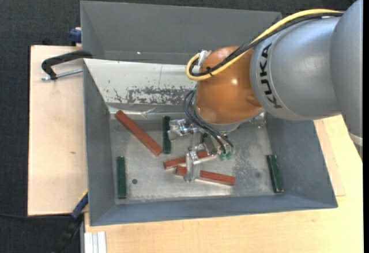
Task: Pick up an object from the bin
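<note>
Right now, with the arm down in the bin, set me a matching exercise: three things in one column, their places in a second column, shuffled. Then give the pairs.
Things
1. longest red bar
2. gripper
3. small dark spot

Places
A. front left of the bin floor, beside a green bar
B. middle of the floor, down among short red bars
C. back left of the floor, lying aslant

Pairs: 1-C, 2-B, 3-A.
</note>
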Tool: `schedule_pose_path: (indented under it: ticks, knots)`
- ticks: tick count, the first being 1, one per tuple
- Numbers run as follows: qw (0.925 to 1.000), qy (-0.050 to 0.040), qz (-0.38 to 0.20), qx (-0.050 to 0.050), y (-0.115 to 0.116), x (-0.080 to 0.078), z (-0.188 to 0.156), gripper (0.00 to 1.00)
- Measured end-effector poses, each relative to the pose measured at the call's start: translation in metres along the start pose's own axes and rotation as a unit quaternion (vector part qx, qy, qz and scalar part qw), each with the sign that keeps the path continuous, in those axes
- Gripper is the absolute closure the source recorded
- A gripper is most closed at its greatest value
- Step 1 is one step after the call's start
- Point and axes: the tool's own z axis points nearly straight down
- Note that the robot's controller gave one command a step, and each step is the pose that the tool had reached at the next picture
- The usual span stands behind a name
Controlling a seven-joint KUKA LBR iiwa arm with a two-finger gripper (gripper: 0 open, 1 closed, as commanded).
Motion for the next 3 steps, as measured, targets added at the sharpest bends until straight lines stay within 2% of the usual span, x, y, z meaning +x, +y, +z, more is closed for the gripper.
schedule_pose_path:
  ticks: [1,2,3]
  knots:
    - [0.994,0.0004,-0.11,-0.001,-0.012,-0.002,0.051,0.0]
    - [0.9938,-0.0018,-0.111,0.0,-0.082,-0.046,0.05,1.0]
    - [0.9938,-0.0017,-0.111,0.0,-0.082,-0.046,0.05,1.0]
